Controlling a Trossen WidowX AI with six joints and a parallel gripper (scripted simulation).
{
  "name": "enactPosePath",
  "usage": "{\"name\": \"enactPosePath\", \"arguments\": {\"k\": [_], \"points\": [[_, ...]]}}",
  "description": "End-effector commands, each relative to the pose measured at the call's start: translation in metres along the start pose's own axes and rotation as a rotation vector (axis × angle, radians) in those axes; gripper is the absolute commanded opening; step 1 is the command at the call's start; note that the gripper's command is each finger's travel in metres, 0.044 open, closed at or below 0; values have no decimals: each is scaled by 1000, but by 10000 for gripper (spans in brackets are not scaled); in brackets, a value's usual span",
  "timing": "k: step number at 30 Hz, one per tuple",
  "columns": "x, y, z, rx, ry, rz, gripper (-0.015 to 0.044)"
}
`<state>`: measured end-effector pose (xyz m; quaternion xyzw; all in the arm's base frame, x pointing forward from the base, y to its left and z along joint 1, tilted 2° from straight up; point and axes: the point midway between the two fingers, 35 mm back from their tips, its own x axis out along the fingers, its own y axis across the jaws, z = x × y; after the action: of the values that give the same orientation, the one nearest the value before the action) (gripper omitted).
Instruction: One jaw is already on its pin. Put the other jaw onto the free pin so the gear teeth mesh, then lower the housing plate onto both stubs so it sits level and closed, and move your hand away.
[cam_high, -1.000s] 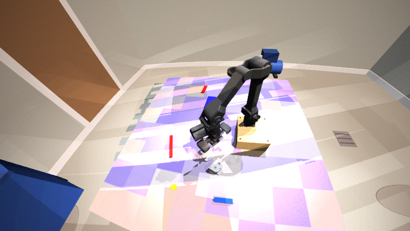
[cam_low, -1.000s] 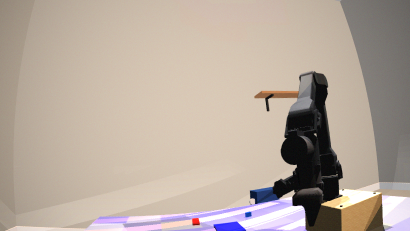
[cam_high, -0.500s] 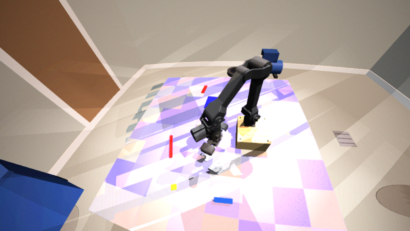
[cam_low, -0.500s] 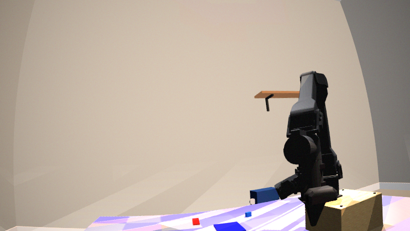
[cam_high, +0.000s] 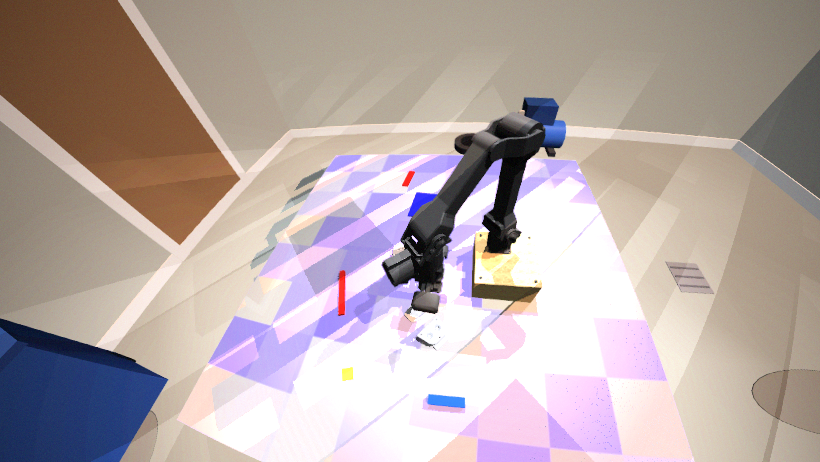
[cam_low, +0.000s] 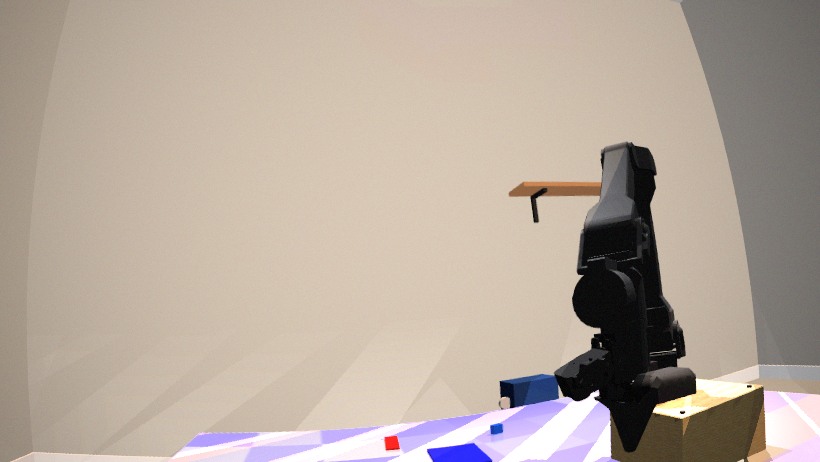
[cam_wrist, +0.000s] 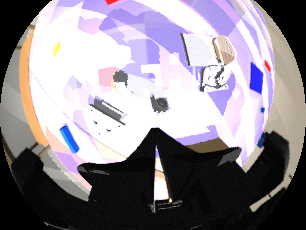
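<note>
My gripper (cam_low: 630, 448) (cam_wrist: 154, 131) is shut, pointing down, with nothing visible between its fingertips. Ahead of the tips in the wrist view lies a small dark grey round part (cam_wrist: 160, 103); contact cannot be told. A darker toothed-looking piece (cam_wrist: 120, 77) lies beyond it to the left. A white plate-like part with small holes (cam_wrist: 102, 126) (cam_high: 430, 332) lies left of the tips in the wrist view. A white part with dark outlines (cam_wrist: 215, 78) stands at the right, beside a pale panel (cam_wrist: 197, 50) and a tan piece (cam_wrist: 223, 49). Glare hides the pins and whether teeth mesh.
The arm stands on a wooden block (cam_high: 519, 272) (cam_low: 717, 430) (cam_wrist: 212, 145). Around lie a blue bar (cam_high: 446, 401) (cam_wrist: 69, 139), a yellow square (cam_high: 347, 374) (cam_wrist: 56, 48), a long red bar (cam_high: 342, 292) and a dark blue square (cam_high: 422, 204) (cam_low: 459, 453) (cam_wrist: 256, 77).
</note>
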<state>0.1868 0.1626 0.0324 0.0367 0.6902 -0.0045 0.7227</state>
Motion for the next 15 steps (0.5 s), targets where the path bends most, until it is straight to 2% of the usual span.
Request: {"name": "enactPosePath", "arguments": {"k": [1,15], "points": [[0,0,-1,-72,0,-4,0],[0,2,-4,-373,0,-4,0]]}}
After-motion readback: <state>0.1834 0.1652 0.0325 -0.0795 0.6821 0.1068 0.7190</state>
